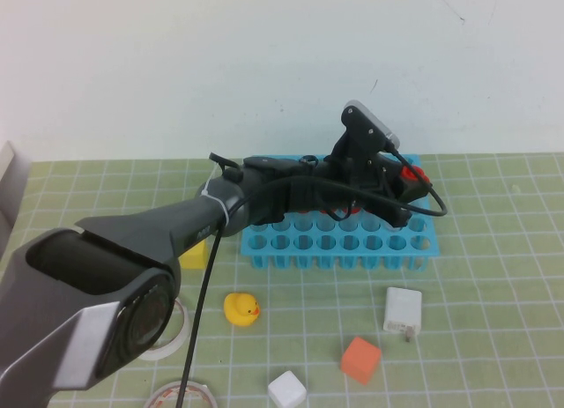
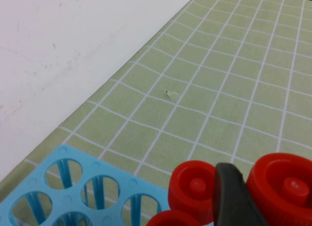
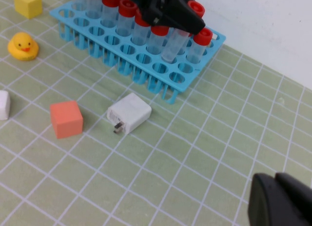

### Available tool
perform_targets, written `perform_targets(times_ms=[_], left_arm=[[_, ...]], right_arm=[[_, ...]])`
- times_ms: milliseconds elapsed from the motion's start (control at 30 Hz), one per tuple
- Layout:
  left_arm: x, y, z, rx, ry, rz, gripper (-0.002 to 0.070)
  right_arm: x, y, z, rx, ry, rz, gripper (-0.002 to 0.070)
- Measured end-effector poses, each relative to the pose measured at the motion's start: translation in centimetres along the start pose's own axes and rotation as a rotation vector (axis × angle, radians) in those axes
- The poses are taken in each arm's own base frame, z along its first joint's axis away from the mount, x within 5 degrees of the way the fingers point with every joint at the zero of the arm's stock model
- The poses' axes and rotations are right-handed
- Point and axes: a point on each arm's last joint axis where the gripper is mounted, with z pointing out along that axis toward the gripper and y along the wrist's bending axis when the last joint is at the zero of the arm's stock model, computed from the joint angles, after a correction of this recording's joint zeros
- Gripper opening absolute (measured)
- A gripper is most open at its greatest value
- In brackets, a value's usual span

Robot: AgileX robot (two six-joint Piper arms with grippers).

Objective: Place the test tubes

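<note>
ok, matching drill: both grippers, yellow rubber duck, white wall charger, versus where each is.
1 left gripper
2 right gripper
3 yellow rubber duck
4 white wall charger

A shut, over bare green grid mat
B at blue plastic rack's right end, gripping a red-capped test tube
C off rack's near-side left corner
D off rack's near-side right corner

Pairs: 1-B, 2-A, 3-C, 4-D

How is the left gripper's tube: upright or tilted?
Tilted: the tube, in the left gripper over the rack's right end, leans beside upright neighbours. Right gripper, shut, hovers farther right.
</note>
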Motion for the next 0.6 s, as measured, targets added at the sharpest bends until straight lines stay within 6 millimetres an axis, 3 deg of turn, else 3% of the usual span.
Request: perform_targets(times_ms=[600], left_arm=[[-0.02, 0.44, 0.52, -0.007, -0.004, 0.019, 0.0253]], right_arm=[[0.0, 0.0, 0.0, 0.0, 0.0, 0.0, 0.0001]])
